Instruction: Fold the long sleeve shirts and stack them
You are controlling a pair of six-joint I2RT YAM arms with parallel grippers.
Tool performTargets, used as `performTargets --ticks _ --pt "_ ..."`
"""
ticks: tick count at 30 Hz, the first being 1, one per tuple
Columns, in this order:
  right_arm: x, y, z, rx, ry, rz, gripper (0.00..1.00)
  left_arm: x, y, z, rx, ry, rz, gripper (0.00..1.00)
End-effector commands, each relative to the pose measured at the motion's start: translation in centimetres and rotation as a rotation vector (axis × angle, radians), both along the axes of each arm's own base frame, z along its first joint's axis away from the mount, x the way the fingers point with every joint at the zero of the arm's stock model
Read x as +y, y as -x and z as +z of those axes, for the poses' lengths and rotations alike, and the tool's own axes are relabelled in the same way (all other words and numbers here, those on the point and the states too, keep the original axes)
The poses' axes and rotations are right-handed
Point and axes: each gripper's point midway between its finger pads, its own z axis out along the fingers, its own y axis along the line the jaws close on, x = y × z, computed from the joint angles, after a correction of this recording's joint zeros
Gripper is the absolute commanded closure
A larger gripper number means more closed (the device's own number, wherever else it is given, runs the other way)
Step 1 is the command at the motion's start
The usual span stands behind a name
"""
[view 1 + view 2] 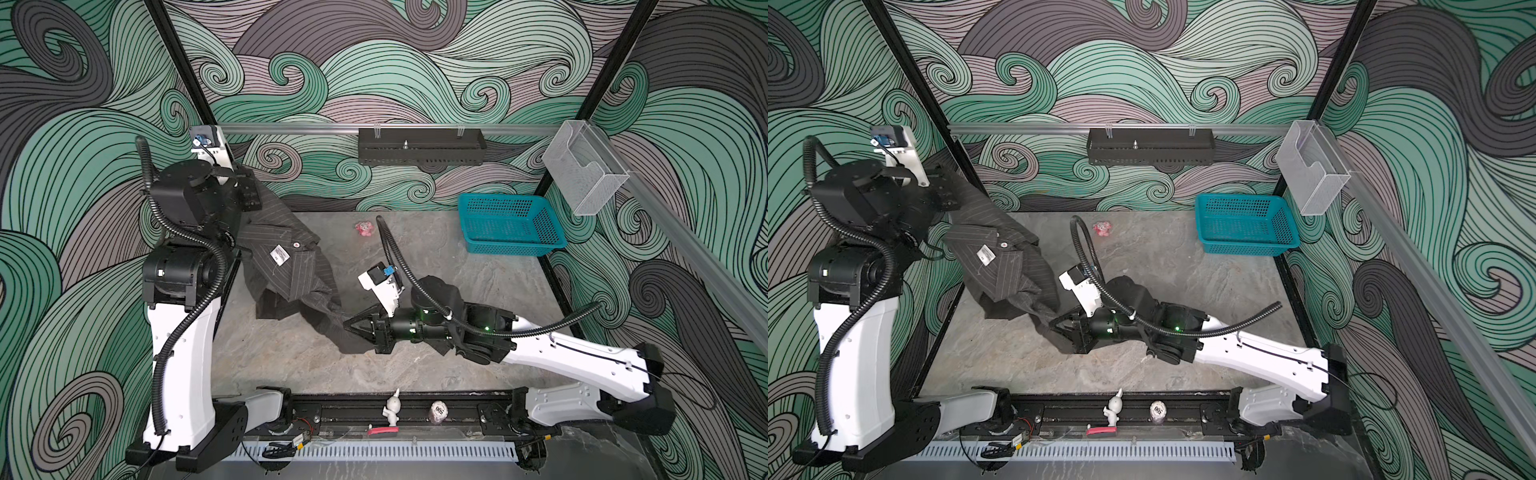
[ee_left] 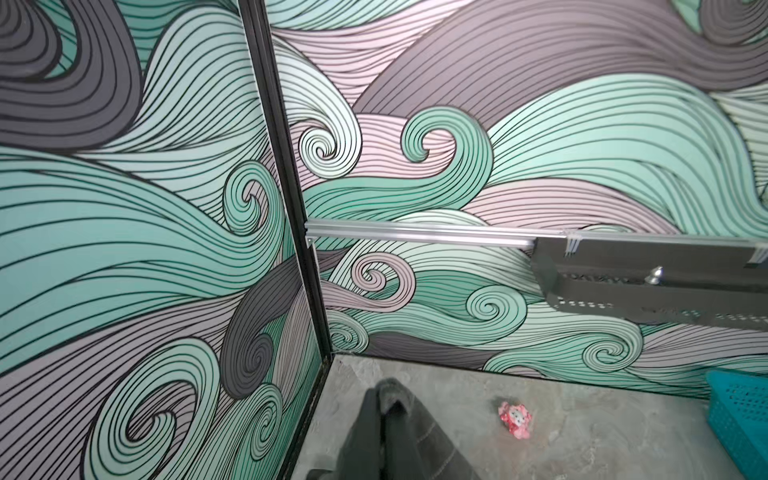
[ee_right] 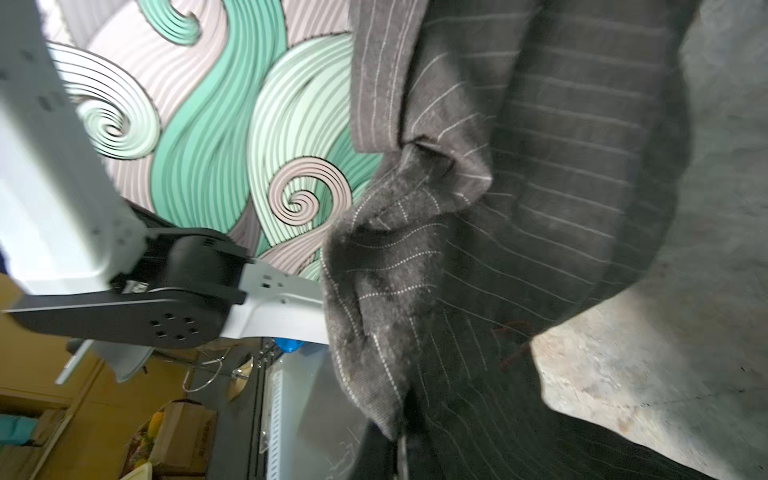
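Robot lab cell, data-collection type. Boxed-in bench: wave-print wall panels on three sides, black frame posts, aluminium rail along back. Two white-and-black robot arms, left arm and right arm, mounted on black base rail, slotted cable duct alongside. Right gripper well above marble-look tabletop. Well beyond its jaws, back-wall side: black perforated tray, grey mesh box, teal mesh basket. Past jaws in right wrist view, outside cell: cardboard boxes, storeroom clutter.

shirt | charcoal, pale pinstripes (collar visible) | bunched, partly lifted, left of centre
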Motion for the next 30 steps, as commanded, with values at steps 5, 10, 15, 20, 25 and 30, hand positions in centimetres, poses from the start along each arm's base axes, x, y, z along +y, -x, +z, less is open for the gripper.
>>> performTargets --ticks 5,10,15,20,25,30 --pt "-12.1 -8.7 -3.2 0.131 -0.097 -0.543 1.00 -7.2 -9.1 -5.7 0.173 0.102 -0.308 1.00" --pt "-18.9 -11.4 -12.5 0.276 0.006 -0.820 1.00 -15.7 -14.0 -15.0 0.394 0.053 -0.492 1.00" --pt "-23.8 -11.9 -20.5 0.390 0.102 -1.006 1.00 -24.0 -16.7 -23.7 0.574 0.007 -0.628 1.00" --pt "-28.4 -10.8 -24.6 0.446 0.176 -1.157 1.00 -28.7 -19.0 -28.8 0.640 -0.039 -0.681 1.00" --pt "-31.4 -9.3 -26.9 0.492 0.220 -1.245 1.00 -33.3 -21.9 -29.4 0.590 -0.067 -0.758 1.00" --pt "-32.4 -9.1 -28.1 0.519 0.232 -1.297 1.00 -37.8 -24.5 -28.1 0.422 -0.050 -0.857 1.00"
